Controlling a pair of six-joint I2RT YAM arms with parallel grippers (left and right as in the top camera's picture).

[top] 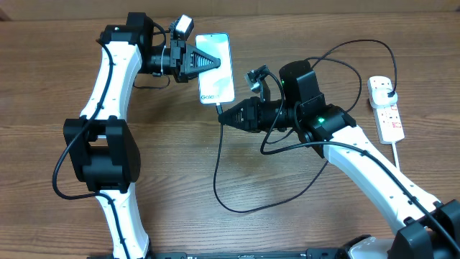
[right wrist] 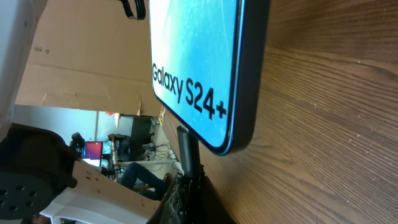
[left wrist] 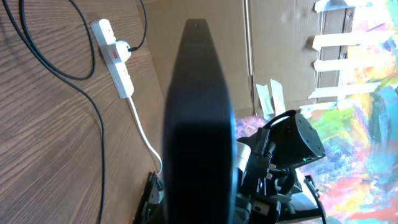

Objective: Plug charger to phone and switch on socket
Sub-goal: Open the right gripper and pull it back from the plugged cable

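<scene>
Black left hand (top: 213, 63) is clamped on the long side of the phone (top: 219, 83), fingers reaching in over the screen. In the left wrist view the dark phone edge fills the middle between them. The phone is a Galaxy S24+, its blue-teal screen lit and showing to the overhead camera. It is lifted above the counter.

Right hand (top: 224, 116) is closed on the charger (top: 215, 176) right at its connector tip (right wrist: 185, 144), just below the phone's bottom edge. In the right wrist view the tip pokes out ahead of the fingers and meets that bottom edge. Fully seated or not, cannot tell.

From the right hand the thin black cable runs back toward the robot's base and loops under the right arm. It then arcs up behind the wrist and ends in a white plug (top: 389, 88). The plug sits in the far outlet of the white power strip (top: 388, 119), well apart from both hands, out past the right arm.

The strip has red switches, but their positions are too small to read. A thick white cord (top: 399, 155) trails off its near end. The strip sits on a brown wood-grain counter (top: 287, 29).
</scene>
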